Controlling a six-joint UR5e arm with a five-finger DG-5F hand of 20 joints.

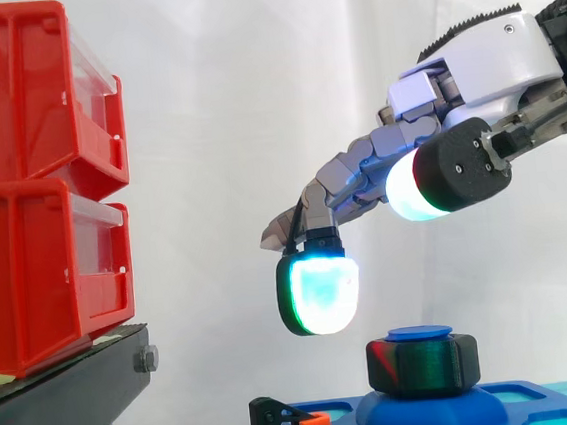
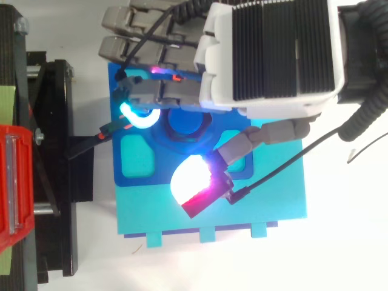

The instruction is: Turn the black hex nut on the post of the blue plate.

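My hand point(image 1: 480, 63) hangs above the one black hex nut point(image 1: 423, 365), fingers loosely spread and holding nothing. In the side view a green-white glowing pad point(image 1: 318, 291) sits just up and left of the nut, clear of it. That single nut sits on the one round blue post point(image 1: 420, 333) of the one blue plastic plate point(image 2: 136, 176), which lies on a turquoise base point(image 2: 273, 200). Two red plastic bins point(image 1: 21, 97) are stacked on one black stand point(image 1: 70, 399) nearby.
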